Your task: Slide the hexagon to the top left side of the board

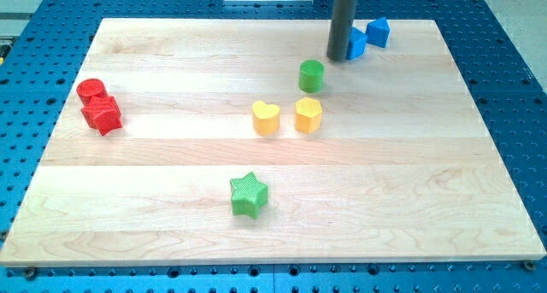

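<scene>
The yellow hexagon lies near the board's middle, just right of a yellow heart. My tip is at the view's top, right of centre, touching the left side of a blue block. The tip is above and to the right of the hexagon, with a green cylinder between them. The tip does not touch the hexagon.
A second blue block sits right of the first. A red cylinder and a red star-like block sit at the left edge. A green star lies low in the middle. The wooden board rests on a blue perforated table.
</scene>
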